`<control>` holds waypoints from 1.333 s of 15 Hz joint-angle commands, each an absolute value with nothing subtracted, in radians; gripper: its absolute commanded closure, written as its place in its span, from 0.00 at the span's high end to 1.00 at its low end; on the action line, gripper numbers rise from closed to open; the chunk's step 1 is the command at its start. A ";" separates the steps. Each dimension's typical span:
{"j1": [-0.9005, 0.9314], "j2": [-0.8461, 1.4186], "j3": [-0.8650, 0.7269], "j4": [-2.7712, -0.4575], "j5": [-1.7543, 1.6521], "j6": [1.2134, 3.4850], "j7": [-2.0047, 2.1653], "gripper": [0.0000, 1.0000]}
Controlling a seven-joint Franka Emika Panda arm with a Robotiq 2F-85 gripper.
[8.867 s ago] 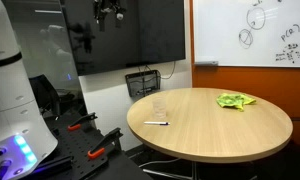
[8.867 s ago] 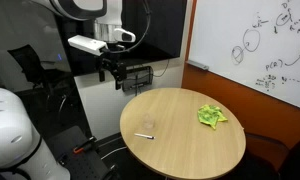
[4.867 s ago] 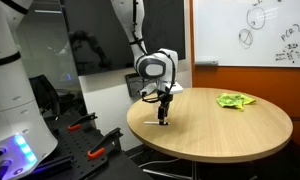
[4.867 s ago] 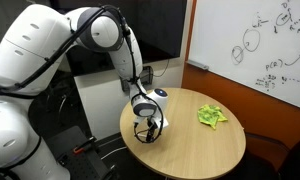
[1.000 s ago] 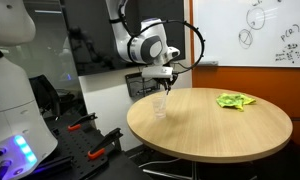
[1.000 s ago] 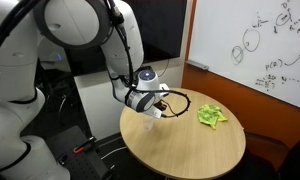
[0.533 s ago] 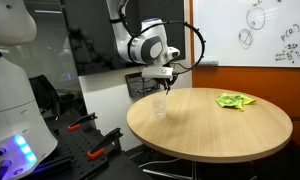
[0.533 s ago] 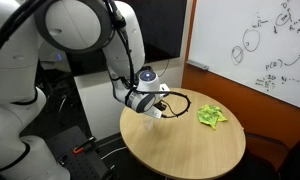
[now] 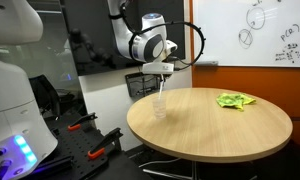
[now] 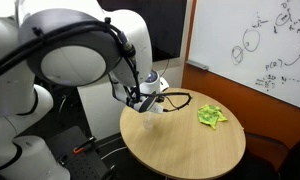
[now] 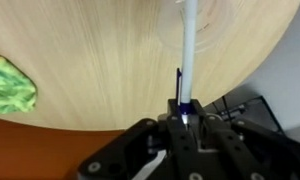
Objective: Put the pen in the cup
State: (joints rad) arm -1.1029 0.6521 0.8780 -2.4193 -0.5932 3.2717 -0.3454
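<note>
The tool [image 9: 160, 72] hangs directly above the cup [image 9: 159, 106] and is pinching the pen [image 9: 160, 88]. The pen is upright, w/ its upper end between the fingers and its lower end pointing down at the cup's mouth. In that exterior view I cannot tell if the tip is already inside the rim or just over it, because the pen is too thin there.

The wrist view gives what the ext. views do not: the pen [image 11: 187, 50] is a white shaft w/ a dark clip part, and the tool [image 11: 183, 125] is pressed on it from both sides, w/ a small dark blue part of the pen at the grip. The cup itself I cannot read clearly in this view.

The cup is transparent and stands on the round wooden surface [image 9: 220, 130], near the edge closest to the robot base. A green cloth [image 9: 234, 100] lies well apart from the cup, toward the whiteboard [image 9: 252, 32] side of the surface. It shows also in the wrist view [image 11: 10, 85], at the left margin.

In an exterior view the tool [image 10: 148, 100] is just above the cup, so pen and cup are hard to separate there. This view shows a black cable loop [image 10: 177, 102] beside the wrist, between the cup and the green cloth [image 10: 211, 115].
</note>
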 commanded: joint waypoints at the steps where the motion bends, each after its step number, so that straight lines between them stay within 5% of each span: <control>1: -1.216 0.740 0.968 -2.422 -0.681 3.308 -0.421 0.04; 10: -1.278 1.015 1.041 -2.358 -0.879 3.316 -0.439 0.04; 20: -1.223 1.120 0.954 -2.265 -0.902 3.310 -0.452 0.04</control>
State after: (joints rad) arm -1.2354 1.0856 0.9588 -2.2945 -0.8908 3.3326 -0.4322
